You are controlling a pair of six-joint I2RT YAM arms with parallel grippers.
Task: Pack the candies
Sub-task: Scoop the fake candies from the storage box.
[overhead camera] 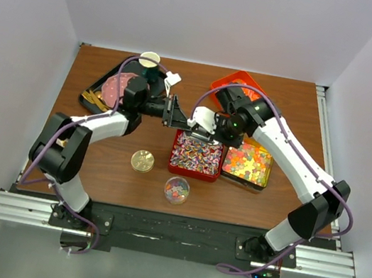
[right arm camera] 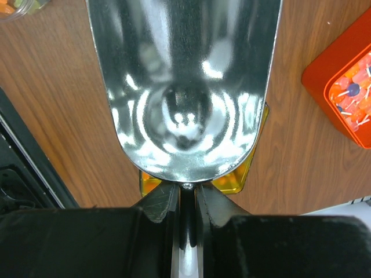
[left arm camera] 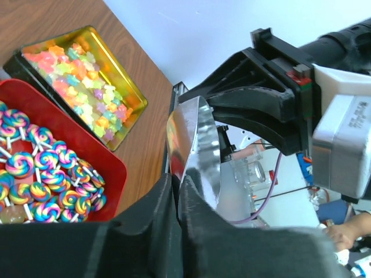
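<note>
Containers:
- Red tray (overhead camera: 193,171), table centre: filled with the candies (overhead camera: 196,154), here swirl lollipops (left arm camera: 35,174) in pink, blue and yellow.
- Gold tin (left arm camera: 119,66), touching the red tray's right side: holds jelly pieces (left arm camera: 81,87) in orange, yellow, green and pink.
- Clear round tub (overhead camera: 177,190), in front of the red tray: holds a shallow layer of mixed candies. A gold lid (overhead camera: 142,160) lies flat to its left.
- Orange tray (overhead camera: 228,82), far right: holds more lollipops.
- Black tray (overhead camera: 102,81), far left: holds pink and yellow items, too small to identify. A dark green cup with a white inside (overhead camera: 149,59) stands in its back right corner.

Grippers:
- Right gripper (right arm camera: 186,194): fingers clamped on the handle of a silver scoop (right arm camera: 185,75). The bowl is empty.
- Left gripper (left arm camera: 178,182): fingers pinched onto the scoop's front rim.
- Both meet above the red tray's far edge.

Surface and room: brown wood-grain table (overhead camera: 247,200), enclosed by plain pale walls (overhead camera: 215,14).
</note>
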